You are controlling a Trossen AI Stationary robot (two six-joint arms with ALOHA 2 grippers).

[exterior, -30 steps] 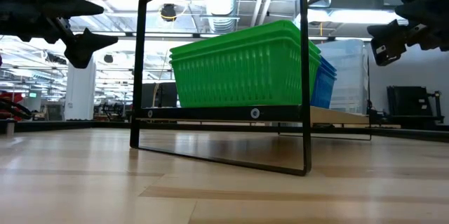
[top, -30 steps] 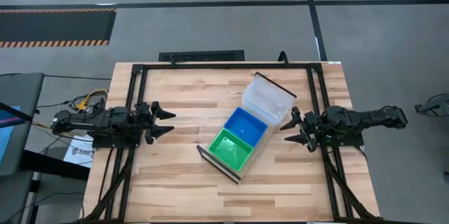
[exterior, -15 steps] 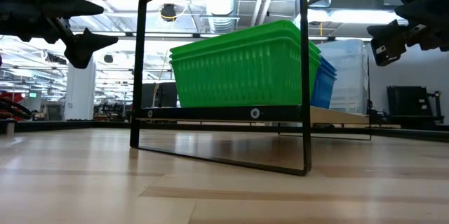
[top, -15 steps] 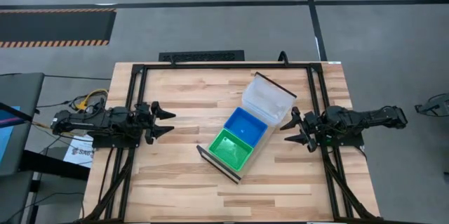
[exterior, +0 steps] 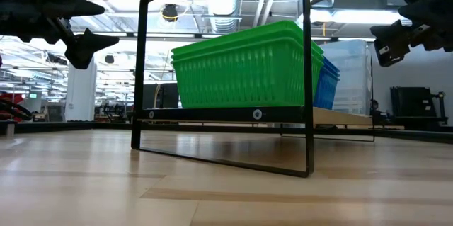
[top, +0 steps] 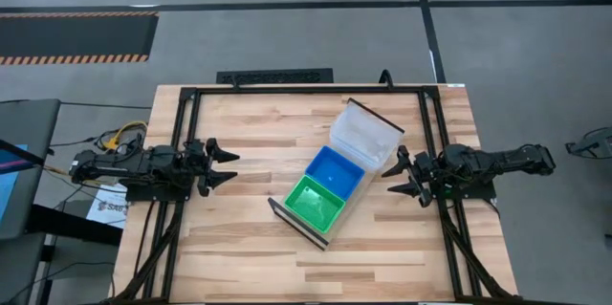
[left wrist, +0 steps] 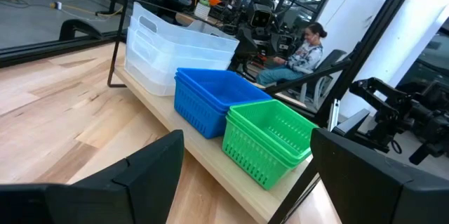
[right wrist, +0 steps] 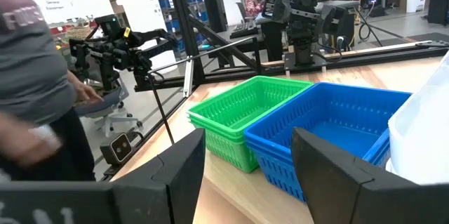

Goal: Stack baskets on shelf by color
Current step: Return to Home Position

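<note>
Change since a second ago: nothing has shifted; both arms and every stack sit just as they did.
Left gripper: parked at the left side of the tabletop, well apart from the shelf, jaws spread wide and holding nothing.
Right gripper: parked at the right side, near the shelf's clear end but not touching it, jaws likewise wide and empty.
Shelf: one, lying on a diagonal in the middle of the tabletop, carrying all the baskets.
Stacks: three in a row, touching or just beside one another.
Green stack: at the end toward the left arm; the low view shows three nested rims.
Blue stack: in the middle; layered rims show, at least two, probably three.
Clear stack: at the end toward the right arm; several nested, exact number too hard to tell.
Stray baskets: none show off the shelf.
Progress: sorting looks finished; only settling the arms remains.
Risk, right arm: it sits closest to the clear stack, so any swing toward the shelf could clip that light stack and shove it off the end.
Risk, nesting: a basket seated crookedly could tip if the shelf is jolted.
Risk, bystander: a person stands close beside the rig in the right wrist view.
</note>
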